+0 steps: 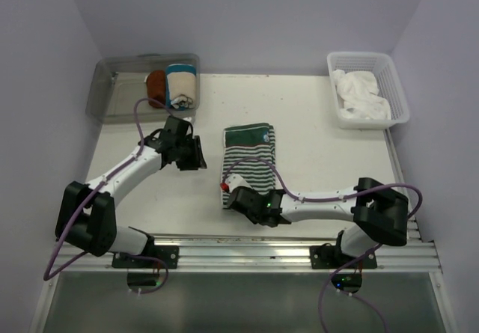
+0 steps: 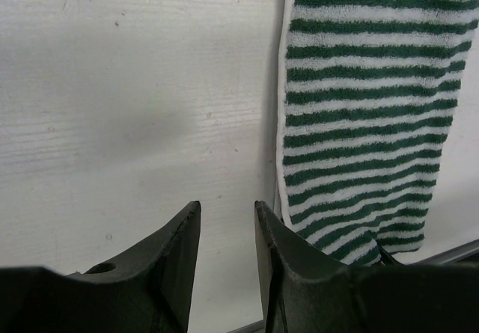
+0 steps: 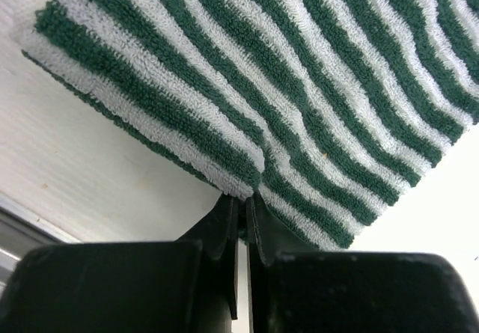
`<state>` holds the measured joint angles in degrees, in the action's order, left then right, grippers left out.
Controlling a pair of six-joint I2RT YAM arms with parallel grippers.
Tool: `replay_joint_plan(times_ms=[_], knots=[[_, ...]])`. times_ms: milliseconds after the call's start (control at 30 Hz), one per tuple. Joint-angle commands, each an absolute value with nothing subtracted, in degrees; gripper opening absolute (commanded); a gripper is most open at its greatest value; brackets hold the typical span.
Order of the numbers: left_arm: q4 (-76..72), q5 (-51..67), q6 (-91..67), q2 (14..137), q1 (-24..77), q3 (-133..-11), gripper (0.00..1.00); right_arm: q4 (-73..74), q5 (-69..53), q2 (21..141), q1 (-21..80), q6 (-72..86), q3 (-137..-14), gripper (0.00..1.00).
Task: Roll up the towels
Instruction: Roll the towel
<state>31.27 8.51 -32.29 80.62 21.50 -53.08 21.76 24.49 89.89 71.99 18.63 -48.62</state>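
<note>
My right claw (image 3: pixel 241 198) is pressed together on the near edge of the striped towel (image 1: pixel 251 157), pinching it. That towel lies flat in the middle of the table (image 1: pixel 322 153). My left claw (image 2: pixel 227 209) is partly spread with nothing in it, above the bare table just left of the towel. The white towel (image 1: pixel 361 93) sits bunched up in the white basket (image 1: pixel 399 97) at the far right corner.

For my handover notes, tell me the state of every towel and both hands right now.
striped towel, folded, unrolled, near edge pinched.
white towel, crumpled in the basket.
rust-brown towel, rolled in the bin.
cream towel, rolled in the bin.
left hand, open, empty.
right hand, shut on the striped towel.
</note>
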Motion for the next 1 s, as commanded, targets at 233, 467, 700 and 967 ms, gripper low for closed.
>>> replay_joint_plan(times_ms=[233,467,700,967], knots=[[24.00,15.99,-27.07,72.16,21.45,-47.20,0.44,23.73,20.83,86.66,71.19,15.82,-51.68,0.11],[27.41,12.75,-26.54,73.48,22.85,-47.90,0.45,22.50,21.36,82.55,71.28,16.52,-49.14,0.50],[29.09,8.36,-25.58,72.77,27.58,-48.60,0.45,22.24,20.48,79.63,71.19,16.17,-44.74,0.50],[29.44,7.56,-26.10,73.74,29.00,-48.78,0.46,21.53,20.13,83.84,71.19,16.61,-45.88,0.53]])
